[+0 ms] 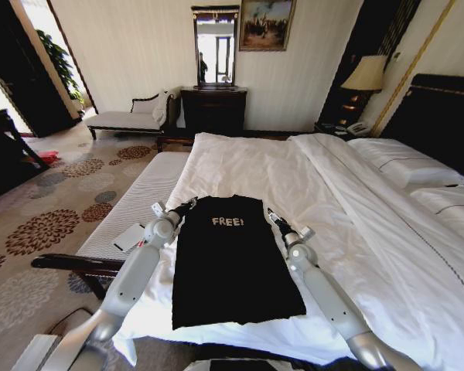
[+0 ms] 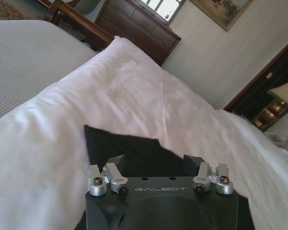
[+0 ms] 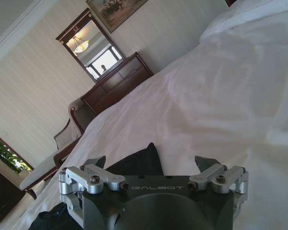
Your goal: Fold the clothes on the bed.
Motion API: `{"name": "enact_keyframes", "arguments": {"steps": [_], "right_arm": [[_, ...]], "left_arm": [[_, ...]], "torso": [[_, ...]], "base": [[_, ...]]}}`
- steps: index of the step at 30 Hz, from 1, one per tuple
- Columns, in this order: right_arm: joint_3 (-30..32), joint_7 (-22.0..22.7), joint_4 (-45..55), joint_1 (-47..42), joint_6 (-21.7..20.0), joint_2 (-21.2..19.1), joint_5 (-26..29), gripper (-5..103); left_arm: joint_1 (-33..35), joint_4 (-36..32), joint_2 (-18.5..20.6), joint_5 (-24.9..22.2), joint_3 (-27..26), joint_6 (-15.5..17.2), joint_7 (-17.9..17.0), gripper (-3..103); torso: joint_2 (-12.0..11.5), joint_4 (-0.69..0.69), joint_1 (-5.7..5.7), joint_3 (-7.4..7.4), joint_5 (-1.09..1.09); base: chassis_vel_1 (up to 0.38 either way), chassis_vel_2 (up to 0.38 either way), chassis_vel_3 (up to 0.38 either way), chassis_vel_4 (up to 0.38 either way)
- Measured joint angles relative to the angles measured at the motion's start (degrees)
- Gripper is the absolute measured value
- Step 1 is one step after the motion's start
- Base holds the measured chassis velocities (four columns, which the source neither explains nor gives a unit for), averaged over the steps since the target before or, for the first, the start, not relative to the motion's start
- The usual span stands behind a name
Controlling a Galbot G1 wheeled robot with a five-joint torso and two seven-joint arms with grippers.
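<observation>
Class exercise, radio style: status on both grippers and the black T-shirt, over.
Left gripper and right gripper, jaws open, at the far corners of the T-shirt. Shirt flat on the bed, sleeves folded in. Nothing obstructing.

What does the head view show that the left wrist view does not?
Head view alone: the whole T-shirt with its FREE! lettering, both hands at its far corners, left hand and right hand, and the pillows. Left wrist view alone: the left hand's open fingers over a black corner. Both: the white duvet.
</observation>
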Motion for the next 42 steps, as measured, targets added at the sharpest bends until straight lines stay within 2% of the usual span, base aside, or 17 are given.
{"name": "enact_keyframes", "arguments": {"steps": [1, 3, 4, 6, 8, 14, 28, 29, 32, 33, 34, 36, 40, 42], "right_arm": [[0.02, 0.02, 0.11, -0.05, -0.01, 0.04, -0.03, 100], [0.10, 0.20, 0.33, -0.19, -0.03, 0.24, -0.11, 100], [0.10, 0.20, 0.33, -0.19, -0.03, 0.24, -0.11, 100], [0.13, 0.44, 0.55, -0.35, -0.05, 0.41, -0.21, 100], [0.17, 0.65, 0.83, -0.61, -0.09, 0.49, -0.35, 100], [0.55, 0.81, 1.29, -1.13, -0.18, -0.18, -0.38, 100], [0.87, 0.86, 1.03, -1.41, -0.20, -0.69, -0.31, 100], [0.84, 0.87, 0.88, -1.32, -0.20, -0.63, -0.31, 100], [0.71, 0.91, 0.71, -1.13, -0.21, -0.51, -0.31, 100], [0.63, 0.96, 0.63, -0.93, -0.24, -0.48, -0.31, 100], [0.61, 0.97, 0.59, -0.91, -0.25, -0.48, -0.31, 100], [0.60, 0.98, 0.55, -0.91, -0.25, -0.48, -0.31, 100], [0.59, 1.00, 0.50, -0.91, -0.26, -0.48, -0.31, 100], [0.60, 1.01, 0.50, -0.92, -0.26, -0.47, -0.31, 100]], "left_arm": [[1.32, -1.12, 0.87, 0.42, 0.05, 0.24, 0.33, 76], [4.09, -3.60, 2.06, -0.41, -0.28, 0.57, 0.42, 86], [4.09, -3.60, 2.06, -0.41, -0.28, 0.57, 0.42, 86], [5.71, -4.82, 2.14, -2.52, -0.72, 1.00, -0.18, 96], [7.03, -5.30, 1.65, -4.54, -1.10, 1.85, -0.84, 100], [8.19, -5.63, 0.71, -8.29, -1.73, 4.24, -2.19, 100], [6.93, -2.23, -1.60, -8.83, -2.38, 3.33, -2.36, 100], [6.57, -1.85, -1.81, -8.75, -2.38, 2.96, -2.31, 103], [6.03, -1.22, -2.24, -8.74, -2.38, 2.59, -2.22, 99], [5.97, -0.86, -2.65, -8.67, -2.32, 2.48, -1.98, 85], [5.97, -0.78, -2.76, -8.61, -2.31, 2.41, -1.87, 80], [5.97, -0.66, -2.86, -8.49, -2.32, 2.33, -1.73, 80], [5.96, -0.47, -3.02, -8.14, -2.30, 1.97, -1.32, 57], [5.96, -0.46, -3.02, -8.06, -2.26, 1.95, -1.28, 57]], "torso": [[0.00, 0.00, 0.00, 0.00, -0.01], [0.00, 0.00, 0.00, 0.00, 0.00], [0.00, 0.00, 0.00, 0.00, 0.00], [0.00, -0.01, -0.01, 0.00, 0.00], [0.00, -0.02, -0.01, 0.00, 0.01], [0.00, -0.02, -0.01, 0.00, 0.01], [0.00, -0.02, -0.01, 0.00, 0.01], [0.00, -0.02, -0.01, -0.01, 0.01], [0.00, -0.02, 0.00, 0.00, 0.02], [0.00, -0.02, 0.00, 0.00, 0.01], [0.00, -0.02, 0.00, 0.00, 0.01], [0.00, -0.02, 0.00, 0.00, 0.01], [0.00, -0.02, 0.00, 0.00, 0.01], [0.00, -0.01, 0.00, 0.00, 0.01]], "base": [[0.000, 0.000, 0.000, 0.000], [0.000, 0.000, 0.000, 0.000], [0.000, 0.000, 0.000, 0.000], [0.000, 0.000, 0.000, 0.000], [0.000, 0.000, 0.000, 0.000], [0.000, 0.000, 0.000, 0.000], [0.000, 0.000, 0.000, 0.000], [0.000, 0.000, 0.000, 0.000], [0.000, 0.000, 0.000, 0.000], [0.000, 0.000, 0.000, 0.000], [0.000, 0.000, 0.000, 0.000], [0.000, 0.000, 0.000, 0.000], [0.000, 0.000, 0.000, 0.000], [0.000, 0.000, 0.000, 0.000]]}}
